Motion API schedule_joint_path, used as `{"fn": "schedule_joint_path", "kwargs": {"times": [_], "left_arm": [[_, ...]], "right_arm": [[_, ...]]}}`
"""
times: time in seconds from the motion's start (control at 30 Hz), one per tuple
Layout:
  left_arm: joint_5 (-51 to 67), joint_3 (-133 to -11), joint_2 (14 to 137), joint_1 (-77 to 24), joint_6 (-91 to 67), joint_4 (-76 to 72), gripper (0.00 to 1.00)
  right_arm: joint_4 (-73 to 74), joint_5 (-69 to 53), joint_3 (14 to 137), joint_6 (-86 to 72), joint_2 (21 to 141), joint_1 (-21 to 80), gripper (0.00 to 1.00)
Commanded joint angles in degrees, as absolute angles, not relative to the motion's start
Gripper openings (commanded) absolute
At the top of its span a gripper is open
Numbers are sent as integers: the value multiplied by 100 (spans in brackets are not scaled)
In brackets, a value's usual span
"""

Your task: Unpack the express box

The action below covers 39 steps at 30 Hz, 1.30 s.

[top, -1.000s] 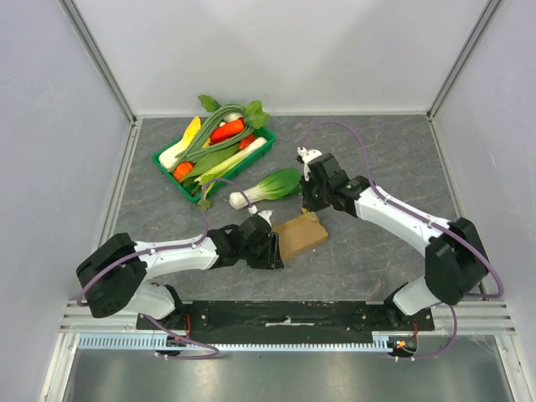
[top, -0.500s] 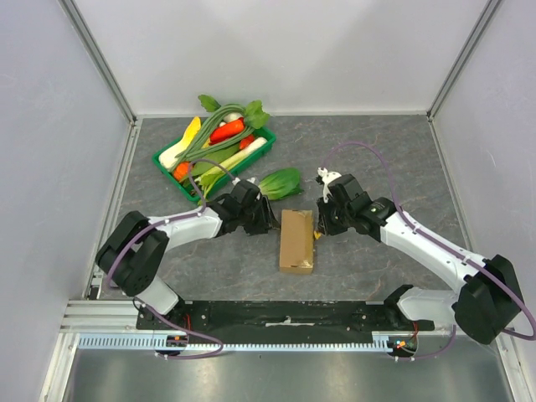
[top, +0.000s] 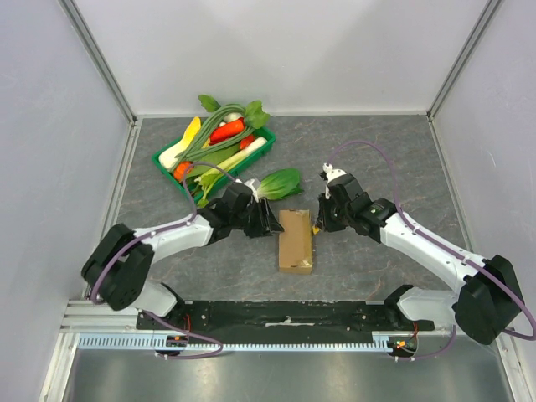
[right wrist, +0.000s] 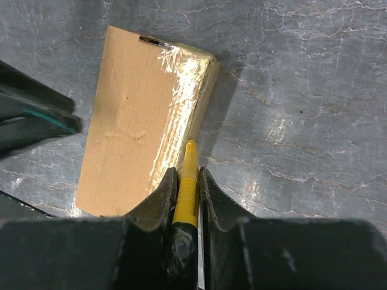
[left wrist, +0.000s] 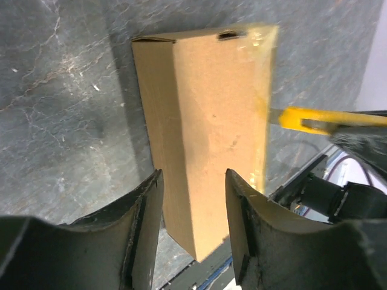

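Box (top: 296, 243) is lying flat on the counter (top: 377, 151), mid-front, just ahead of the arm bases. Left tool (top: 270, 224) is sitting at its left side, fingers spread apart, gripping nothing. Right tool (top: 318, 224) is clamping a yellow cutter (right wrist: 187, 181), tip poking at the box's right edge. Bok choy (top: 278, 182) is lying just behind, and the tray (top: 159, 157) is sitting furthest back-left.
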State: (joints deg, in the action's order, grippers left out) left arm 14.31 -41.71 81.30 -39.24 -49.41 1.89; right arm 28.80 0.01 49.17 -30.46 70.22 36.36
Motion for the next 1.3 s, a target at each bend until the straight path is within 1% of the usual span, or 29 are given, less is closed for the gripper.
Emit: {"fn": "schedule_joint_path", "kwargs": {"times": [0.0, 0.03, 0.1, 0.13, 0.23, 0.33, 0.6, 0.9, 1.1, 1.27], "left_arm": [[1969, -4192, 8823, -3929, -4632, -229, 49], [1925, -4192, 8876, -3929, -4614, -202, 44], [1828, -4123, 8947, -3903, -4623, -263, 39], [1854, -4044, 8947, -3885, -4623, -316, 34], [1889, -3903, 8974, -3815, -4579, -352, 23], [1881, -3675, 8895, -3700, -4570, -351, 17], [1924, -3199, 8622, -3384, -4491, -404, 18], [1793, -2971, 8342, -3226, -4500, -299, 18], [1661, -2892, 8384, -3155, -4447, -79, 18], [1661, -2891, 8464, -3155, -4430, -53, 18]], "right_arm": [[2496, 9, 4904, -3208, 6987, 3639, 0], [2496, 9, 4913, -3234, 6996, 3647, 0], [2479, 9, 4913, -3261, 6970, 3647, 0], [2461, 9, 4913, -3269, 6961, 3647, 0], [2408, -376, 4922, -3261, 6943, 3647, 0], [2329, -614, 4887, -3235, 6856, 3656, 0], [2267, -852, 5106, -3357, 6504, 3805, 0], [2224, -642, 5414, -3436, 6829, 4280, 0], [2259, -142, 5686, -3454, 6777, 4517, 0], [2303, 842, 5783, -3568, 6321, 4518, 0]]}}
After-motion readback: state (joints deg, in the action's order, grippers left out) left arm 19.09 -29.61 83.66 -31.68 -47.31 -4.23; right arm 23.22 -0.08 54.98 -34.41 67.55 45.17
